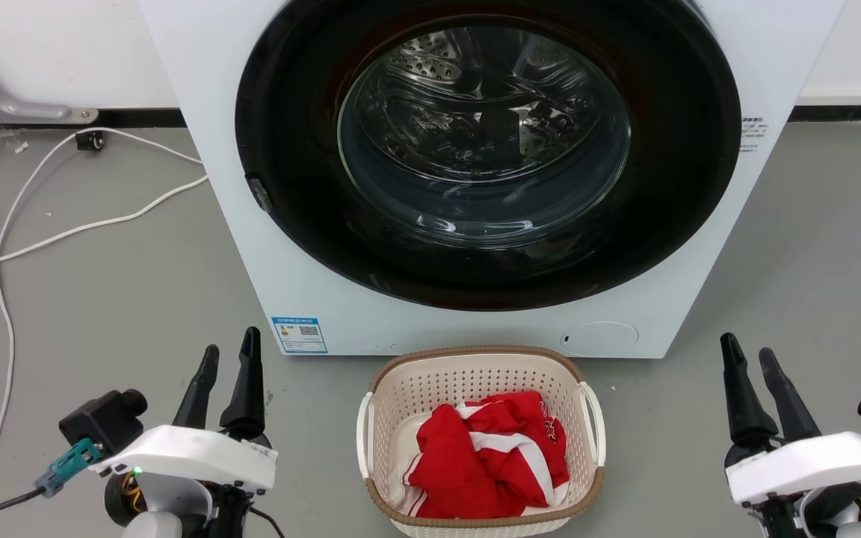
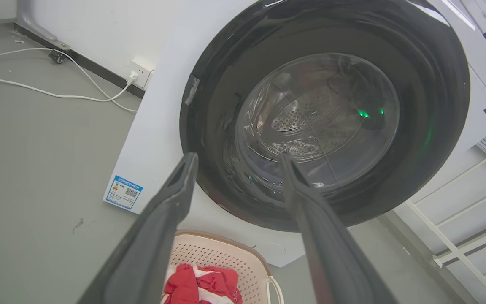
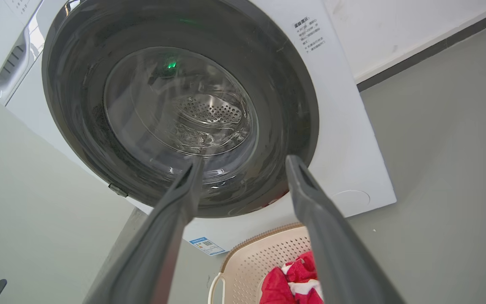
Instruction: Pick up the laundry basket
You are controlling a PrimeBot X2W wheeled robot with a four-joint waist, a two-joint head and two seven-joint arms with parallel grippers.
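Head view: the small cream perforated plastic laundry basket with a brown woven-look rim stands on the grey floor just in front of the large white front-loading washing machine, below its round dark door; a crumpled red and white garment lies inside. The left gripper and the right gripper sit farther from the machine than the basket's back rim, one well apart on each side; their dark fingers point towards the machine, parted a little and holding nothing. The step in hand looks to be the reach. It would go best if both arms came inward and down together, each taking one of the two white side handles evenly, so the basket lifts level and the garment stays in.

Left wrist view: the left gripper's fingers frame the machine's door with a clear gap and nothing between them; the laundry basket lies at the machine's foot, below where the fingers aim, so the wrist would need to tip down.

Right wrist view: the right gripper's fingers are likewise spread and empty, aimed at the machine's door; the laundry basket shows at the machine's foot, partly behind one finger, not touched by it.
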